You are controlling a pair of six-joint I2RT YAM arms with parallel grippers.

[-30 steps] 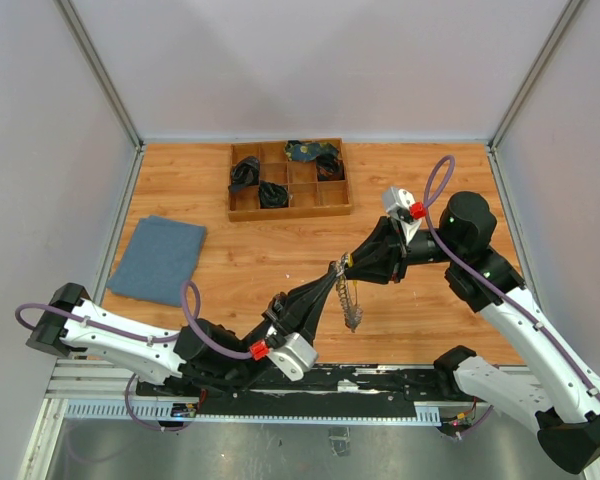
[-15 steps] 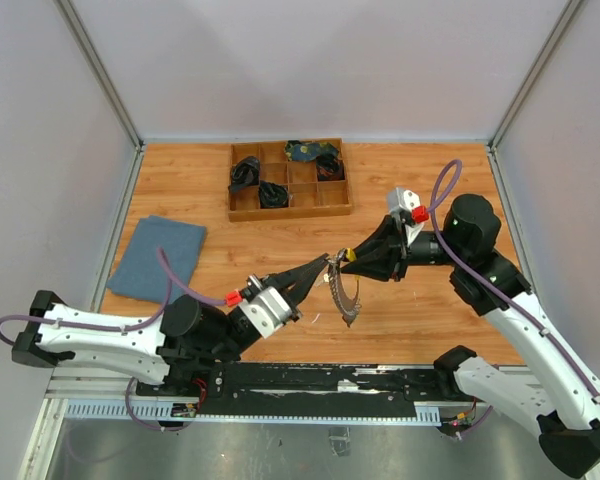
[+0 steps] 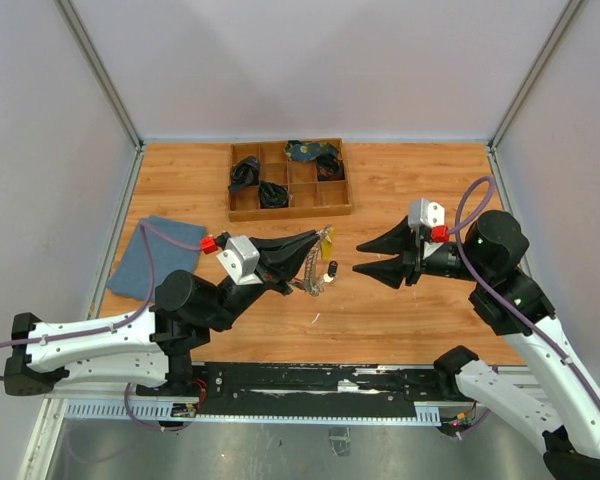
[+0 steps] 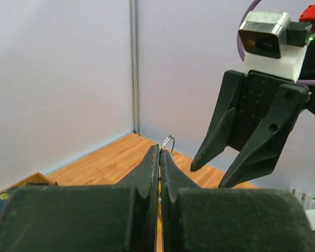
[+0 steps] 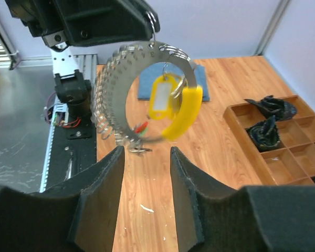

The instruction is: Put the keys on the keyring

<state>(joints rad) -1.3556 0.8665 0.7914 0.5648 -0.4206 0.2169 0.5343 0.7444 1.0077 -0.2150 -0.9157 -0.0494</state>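
- Left gripper point(image 3: 321, 234), fingers clamped on the keyring point(image 5: 185, 110), holds it aloft so the keys point(image 5: 107, 100) hang free.
- Right gripper point(image 3: 357, 258) waits opposite, fingers apart, touching nothing.

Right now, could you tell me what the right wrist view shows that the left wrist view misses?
Right wrist only: the keyring as a whole loop, the keys fanned along it, a yellow tag, blue cloth. Left wrist only: the right arm's wrist camera. Both: the left end effector shut on the keyring, the right end effector open, the table.
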